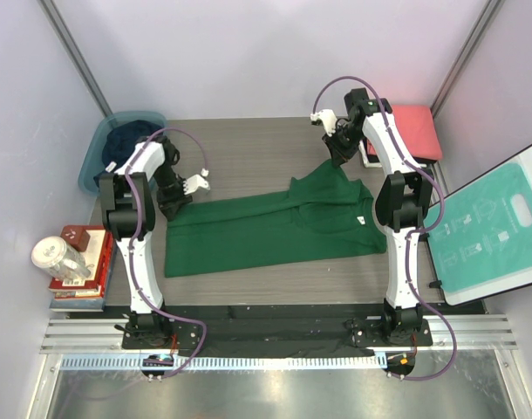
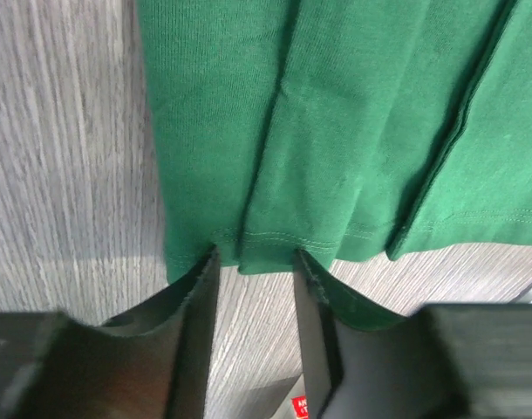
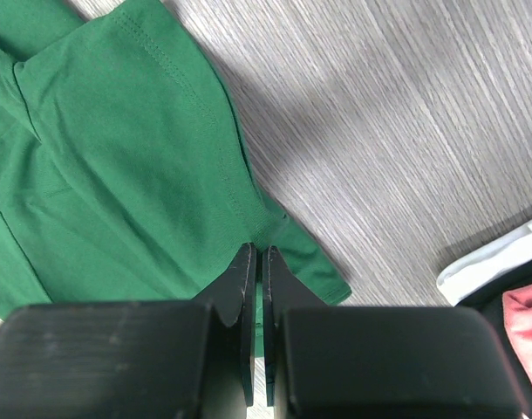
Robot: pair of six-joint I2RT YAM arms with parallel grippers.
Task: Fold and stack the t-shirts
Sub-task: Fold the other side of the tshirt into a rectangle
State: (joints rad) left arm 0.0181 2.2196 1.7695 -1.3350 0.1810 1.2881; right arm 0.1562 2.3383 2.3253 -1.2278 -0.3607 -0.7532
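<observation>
In wrist view, right gripper (image 3: 255, 255) seemingly pinches t-shirt (image 3: 118, 175).

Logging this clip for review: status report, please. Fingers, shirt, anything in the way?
Left gripper open, fingers astride green t-shirt hem. Right gripper shut on its far edge, lifted. Nothing lying on the shirt.

The overhead view is bright and even, lit softly from above, with only faint shadows under the arms. The metal sheet (image 1: 266, 394) at the near edge gives off a hazy glare. On the left wrist view the green t-shirt (image 2: 353, 122) is crisp down to its stitching, while the left gripper (image 2: 255, 251) looms dark and blurred. On the right wrist view a soft shadow falls across the table (image 3: 423, 157).
</observation>
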